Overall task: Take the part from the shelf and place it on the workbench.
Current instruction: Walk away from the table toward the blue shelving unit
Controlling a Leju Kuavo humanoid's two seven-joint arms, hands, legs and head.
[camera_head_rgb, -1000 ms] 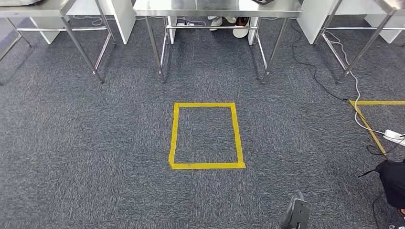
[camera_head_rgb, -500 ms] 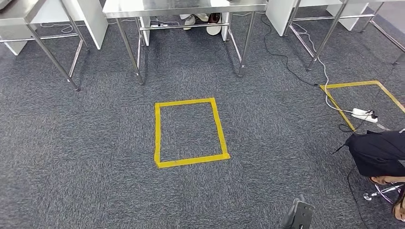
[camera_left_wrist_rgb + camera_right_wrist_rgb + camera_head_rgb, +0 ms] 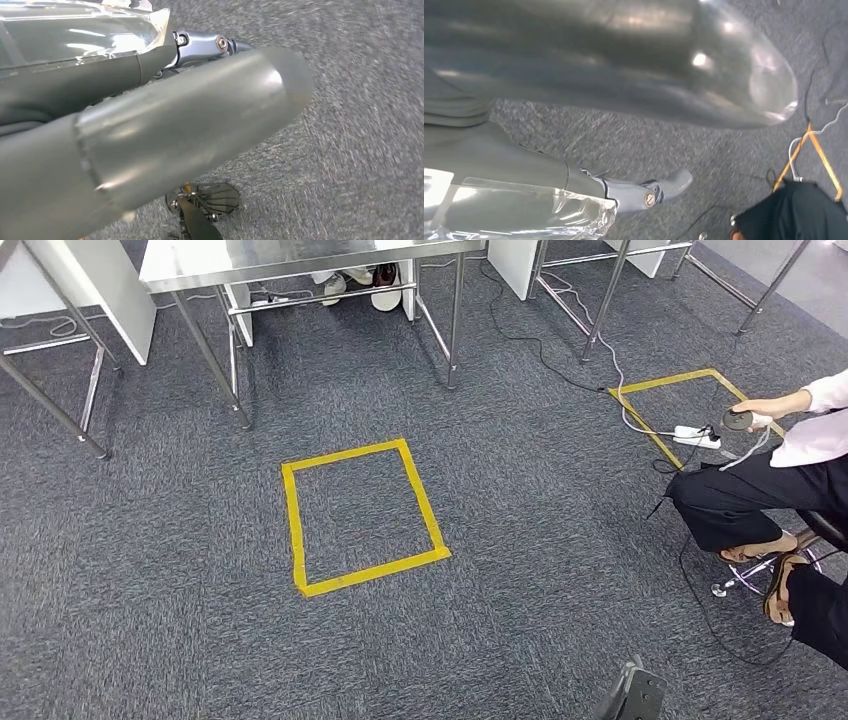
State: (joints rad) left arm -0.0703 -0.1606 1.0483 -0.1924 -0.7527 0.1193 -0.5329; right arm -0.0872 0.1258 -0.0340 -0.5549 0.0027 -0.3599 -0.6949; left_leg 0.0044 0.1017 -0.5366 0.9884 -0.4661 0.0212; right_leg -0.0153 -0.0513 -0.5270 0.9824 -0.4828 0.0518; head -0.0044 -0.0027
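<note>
My left hand [image 3: 190,115] hangs over grey carpet in the left wrist view, its thick grey thumb stretched out and a silver finger [image 3: 210,44] straight beside it. Nothing lies in it. My right hand [image 3: 624,65] also hangs over the carpet, thumb out and one finger [image 3: 649,192] extended, holding nothing. Clear plastic wrap [image 3: 75,30] shows by each wrist. A steel workbench [image 3: 300,258] stands at the far side of the floor in the head view.
A yellow tape square [image 3: 360,515] marks the carpet ahead. At the right a seated person [image 3: 760,500] holds a small dark round thing [image 3: 738,420]. A power strip [image 3: 697,433] and cables lie inside a second tape outline [image 3: 680,380]. Steel table legs [image 3: 215,365] stand at the back.
The camera has turned right, so the whole floor has slid left and tilted. The seated person has come further into view at the right.
</note>
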